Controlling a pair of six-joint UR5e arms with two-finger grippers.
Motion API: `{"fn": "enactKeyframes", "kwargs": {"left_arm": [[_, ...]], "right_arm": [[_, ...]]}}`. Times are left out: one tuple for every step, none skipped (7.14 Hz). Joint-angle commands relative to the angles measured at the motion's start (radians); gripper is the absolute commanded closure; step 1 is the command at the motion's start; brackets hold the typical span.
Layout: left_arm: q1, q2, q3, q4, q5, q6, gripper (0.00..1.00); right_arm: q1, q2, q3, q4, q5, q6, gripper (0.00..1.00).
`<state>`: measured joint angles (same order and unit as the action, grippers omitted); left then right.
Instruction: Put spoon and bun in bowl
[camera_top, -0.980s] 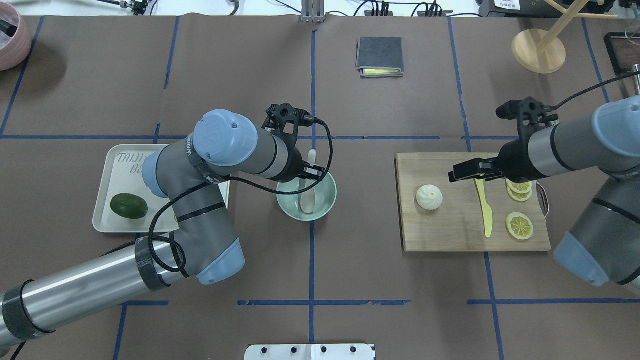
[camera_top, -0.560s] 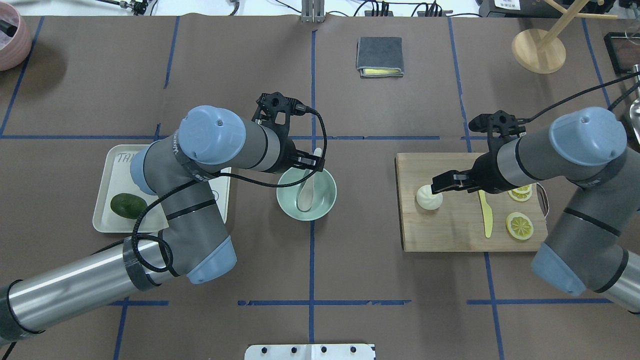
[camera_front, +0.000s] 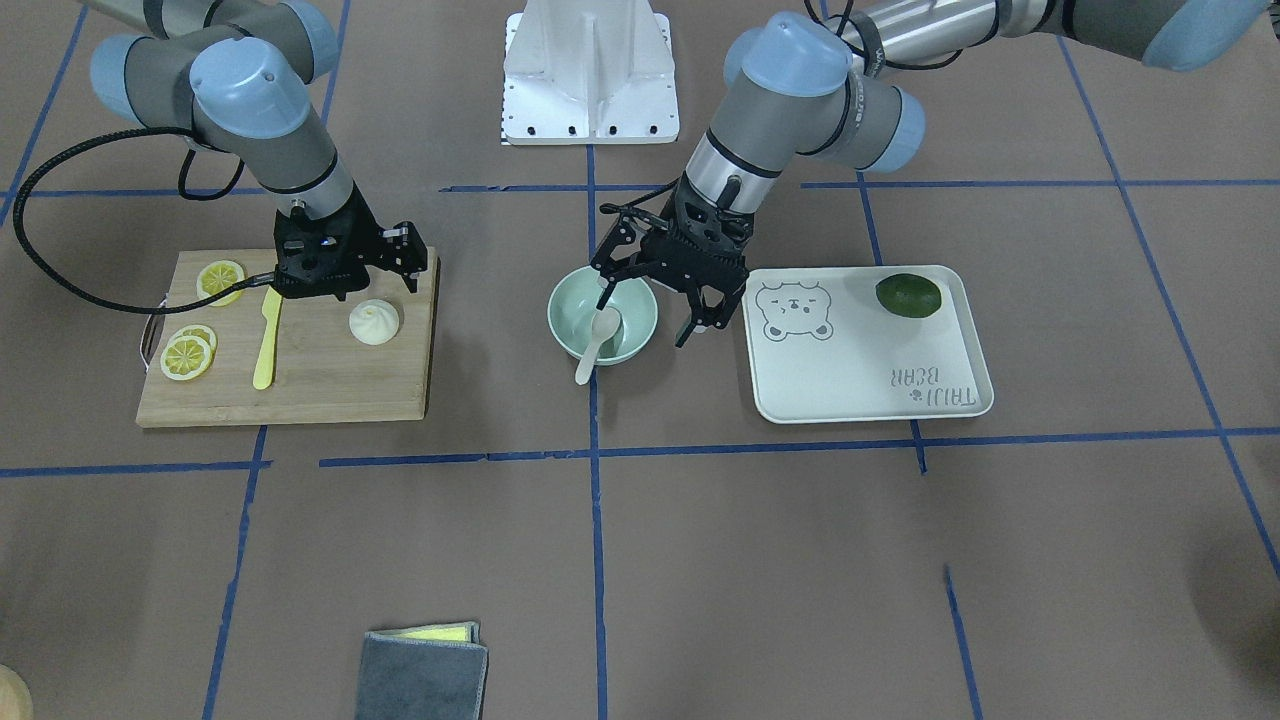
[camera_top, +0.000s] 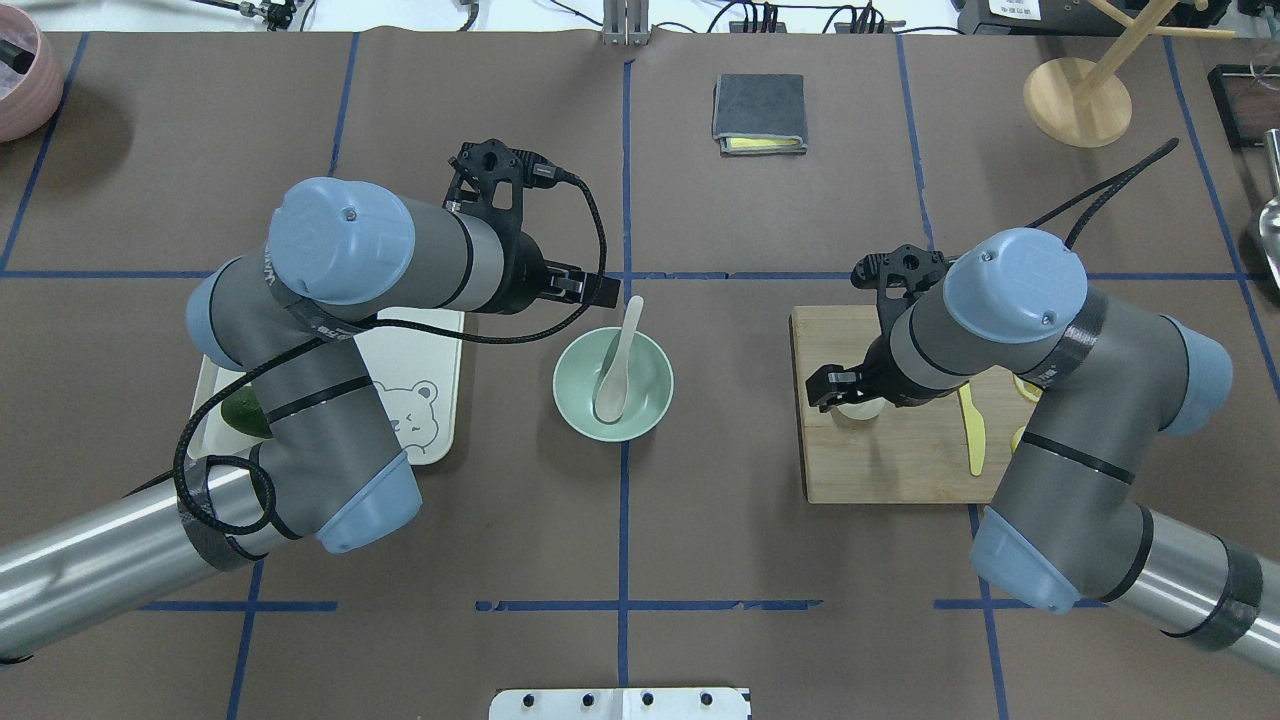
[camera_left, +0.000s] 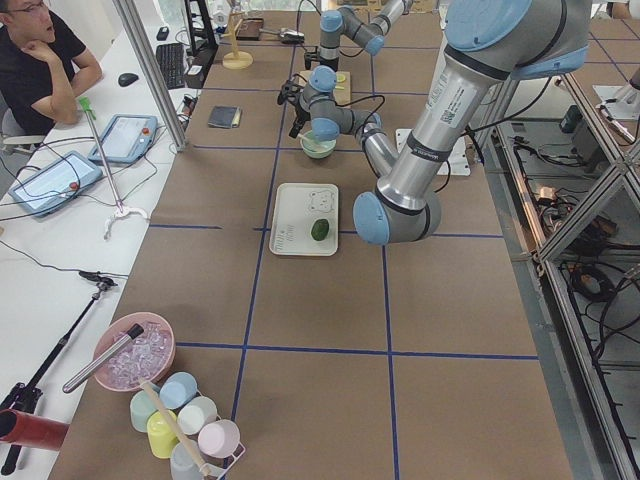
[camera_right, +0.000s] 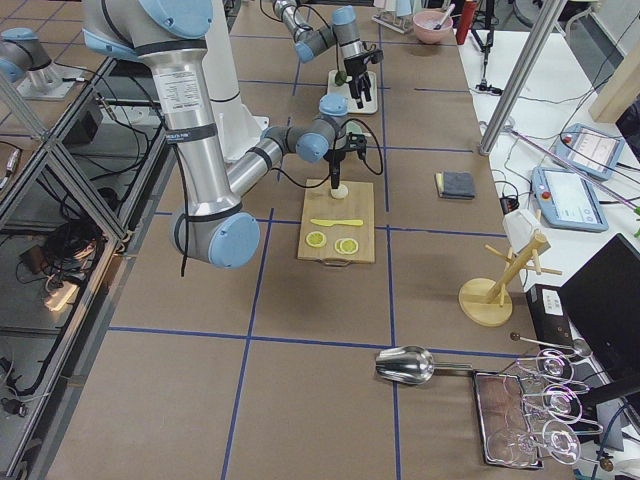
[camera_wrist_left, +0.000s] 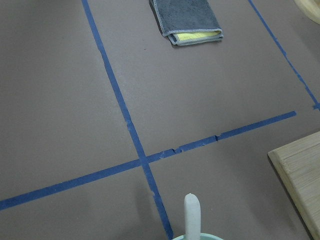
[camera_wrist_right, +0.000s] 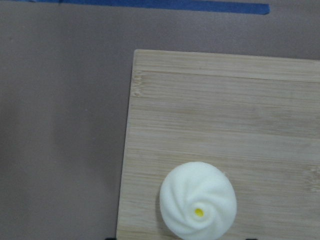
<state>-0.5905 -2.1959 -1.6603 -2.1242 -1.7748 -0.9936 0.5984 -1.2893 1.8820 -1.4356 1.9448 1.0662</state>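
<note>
Hovering over the brown paper-covered table (camera_top: 750, 520), my left jaws (camera_front: 652, 305) are spread wide and hold nothing. To the left of these jaws lies a white bear-print tray (camera_front: 860, 370), with 1 dark green oval fruit (camera_front: 908, 296) in its near-left corner. Just below these jaws and a little to their right sits the pale mint-green bowl (camera_top: 650, 395). The off-white spoon (camera_top: 618, 365) is in the bowl, apart from my fingers. Its scoop rests on the bowl's floor and its handle leans on the far rim, with the tip poking out past it. My left wrist camera sees only that handle tip at the bottom of its picture, above a sliver of the bowl's rim. Well beyond these jaws, across the table, lies 1 folded grey cloth (camera_top: 759, 112) with yellow showing at its edge.

Well to the right, my right jaws (camera_front: 375, 290) point straight down over a wooden cutting board (camera_top: 900, 470). They are parted too and grip nothing. The white bun (camera_front: 374, 322) sits on the board directly under them, near the board's left edge, its pleated swirl facing up. My right wrist camera shows the bun with 2 dark fingertips just visible, 1 on each side of it. They do not touch it. To the right of these jaws, on the same board, lie 1 flat yellow plastic knife (camera_front: 265, 340) and 3 lemon slices (camera_front: 187, 357).
</note>
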Motion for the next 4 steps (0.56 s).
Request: {"fn": "enactKeyframes", "kwargs": {"left_arm": [[0.000, 0.004, -0.004, 0.001, 0.003, -0.002, 0.01], [0.000, 0.005, -0.007, 0.001, 0.003, -0.005, 0.01], [0.000, 0.011, -0.007, 0.001, 0.002, -0.005, 0.01], [0.000, 0.019, -0.007, 0.001, 0.002, -0.005, 0.01]], "right_arm": [[-0.018, -0.007, -0.032, -0.014, -0.035, -0.003, 0.13], [-0.025, -0.001, -0.035, -0.014, -0.035, -0.003, 0.24], [-0.026, 0.001, -0.040, -0.014, -0.038, -0.003, 0.30], [-0.025, 0.004, -0.040, -0.014, -0.049, -0.003, 0.37]]}}
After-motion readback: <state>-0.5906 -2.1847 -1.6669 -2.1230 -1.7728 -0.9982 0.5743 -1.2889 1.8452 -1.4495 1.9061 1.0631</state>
